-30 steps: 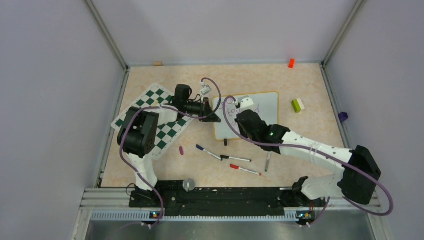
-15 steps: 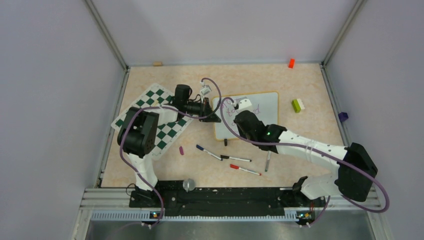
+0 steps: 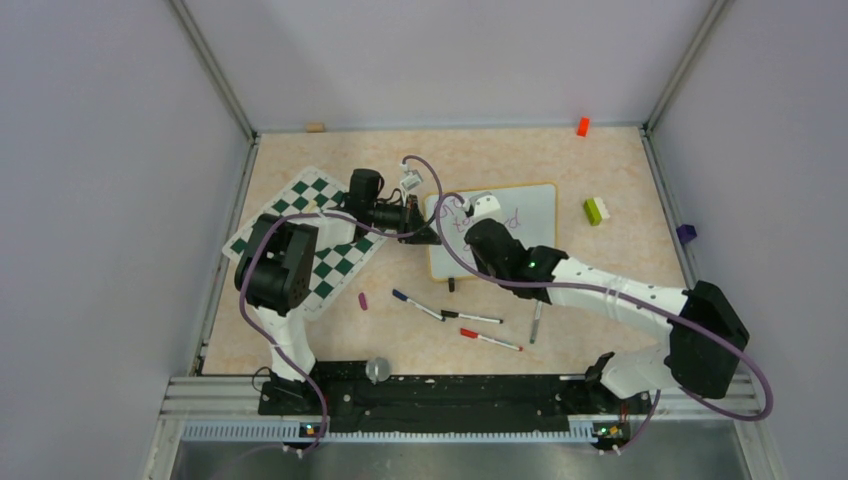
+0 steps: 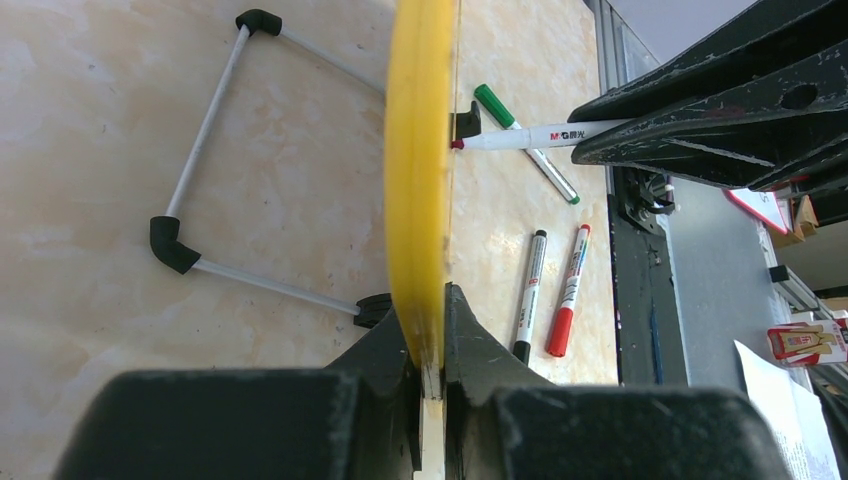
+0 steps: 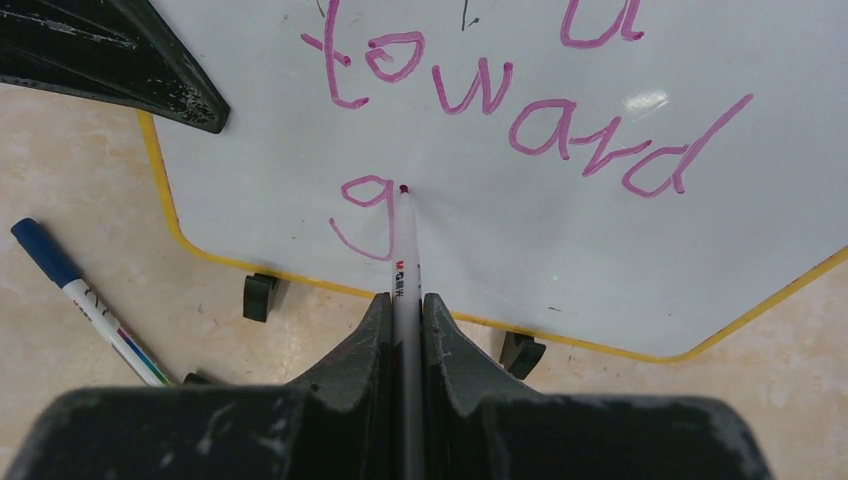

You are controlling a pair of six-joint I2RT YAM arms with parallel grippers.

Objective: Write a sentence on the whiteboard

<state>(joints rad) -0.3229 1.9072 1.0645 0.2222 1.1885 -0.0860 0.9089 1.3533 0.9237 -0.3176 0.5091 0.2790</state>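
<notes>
Right hand [image 5: 405,300] pinches marker [image 5: 403,240] against whiteboard [image 5: 600,260], left hand [image 4: 428,330] clamps its edge — heavy pressure could shift it.

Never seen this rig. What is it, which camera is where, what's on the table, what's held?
A robot: left arm and right arm, bolted at the near edge of a beige table. The wide picture looks down from above; the other two come from wrist cameras. The left gripper is shut on the yellow frame of a small white whiteboard. The right gripper is shut on a white-barrelled marker, tip on the board beside a purple "g" under "toward". Also there: a green-and-white chessboard mat and four loose markers.
</notes>
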